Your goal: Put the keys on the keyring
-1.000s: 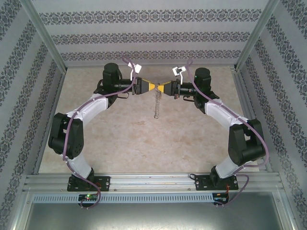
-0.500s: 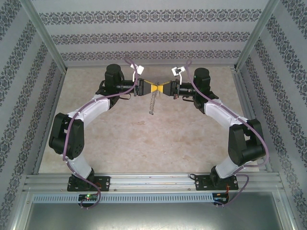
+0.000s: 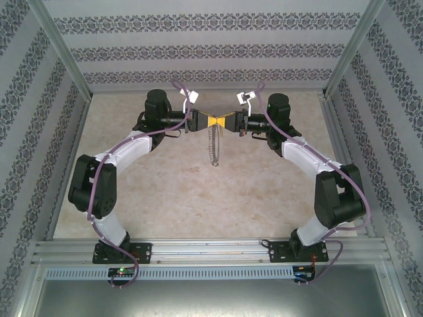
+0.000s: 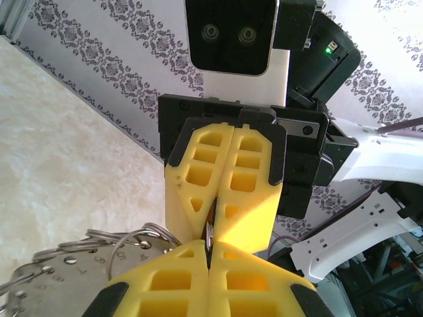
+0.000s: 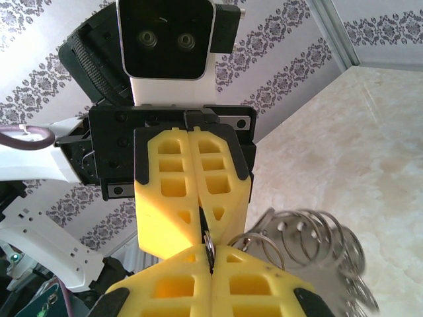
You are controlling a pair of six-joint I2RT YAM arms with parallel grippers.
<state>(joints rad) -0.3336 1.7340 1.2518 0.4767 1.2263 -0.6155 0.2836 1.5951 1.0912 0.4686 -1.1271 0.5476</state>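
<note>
Both end effectors are pinched shut, tip to tip, above the far middle of the worktop. The left end effector grips the one keyring, which dangles below. The right end effector grips a small metal ring of the same keyring. I'd judge the ring stiff but swingy, and the key tiny and slippery, best held by its head.

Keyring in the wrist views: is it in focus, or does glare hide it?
Left wrist: the keyring is fairly sharp and grey, no glare hiding its metal tags. Right wrist: its coils are sharper mid-frame, blurring toward the bottom right corner. Top external: even light, but too small for detail.
</note>
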